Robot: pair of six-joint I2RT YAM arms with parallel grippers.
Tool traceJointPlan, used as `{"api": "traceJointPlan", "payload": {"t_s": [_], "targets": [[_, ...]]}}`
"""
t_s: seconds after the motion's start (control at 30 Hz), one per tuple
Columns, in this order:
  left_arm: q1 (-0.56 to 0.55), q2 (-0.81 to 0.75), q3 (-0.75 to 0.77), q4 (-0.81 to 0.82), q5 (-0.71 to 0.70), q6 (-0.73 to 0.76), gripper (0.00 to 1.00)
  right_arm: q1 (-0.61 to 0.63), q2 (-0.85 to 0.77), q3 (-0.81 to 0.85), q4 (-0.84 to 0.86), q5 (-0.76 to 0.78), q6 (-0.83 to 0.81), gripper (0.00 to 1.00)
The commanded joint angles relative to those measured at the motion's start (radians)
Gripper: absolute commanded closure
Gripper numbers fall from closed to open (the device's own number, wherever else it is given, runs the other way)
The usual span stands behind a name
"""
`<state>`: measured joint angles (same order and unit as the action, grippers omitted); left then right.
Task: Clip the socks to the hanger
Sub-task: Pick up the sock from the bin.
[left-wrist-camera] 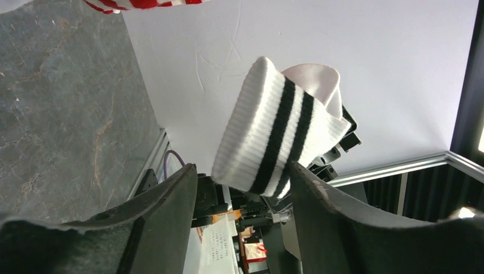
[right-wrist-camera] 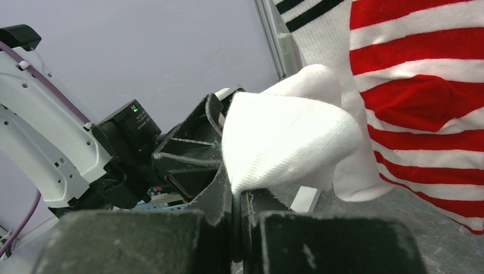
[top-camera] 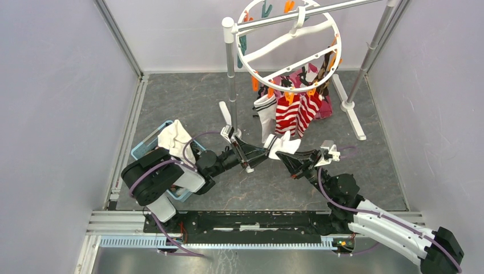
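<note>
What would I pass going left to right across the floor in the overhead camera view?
Blue basket → left fingers → striped-cuff white sock → right wrist camera → rack's right foot.

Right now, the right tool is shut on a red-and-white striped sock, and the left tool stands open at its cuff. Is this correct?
Not quite: the sock in the right tool is white, with black cuff stripes, as both wrist views show. The red-and-white socks hang from the hanger. The left tool does stand open at its cuff.
</note>
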<state>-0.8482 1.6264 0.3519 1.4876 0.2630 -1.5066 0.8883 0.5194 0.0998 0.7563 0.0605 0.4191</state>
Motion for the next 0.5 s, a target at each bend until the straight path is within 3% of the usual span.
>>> {"api": "traceJointPlan", "payload": {"t_s": [0.0,0.27,0.47], "targets": [[-0.006,0.028,0.029,0.208,-0.026,-0.065,0.38,0.003,-0.021,-0.014,0.051,-0.004,0.012,1.00],[-0.004,0.046,0.047,0.236,-0.024,-0.034,0.76,0.003,-0.089,-0.036,-0.033,0.024,0.004,1.00],[0.018,0.025,0.053,0.248,0.016,0.002,0.97,0.003,-0.142,-0.051,-0.087,0.057,-0.004,1.00]]}}
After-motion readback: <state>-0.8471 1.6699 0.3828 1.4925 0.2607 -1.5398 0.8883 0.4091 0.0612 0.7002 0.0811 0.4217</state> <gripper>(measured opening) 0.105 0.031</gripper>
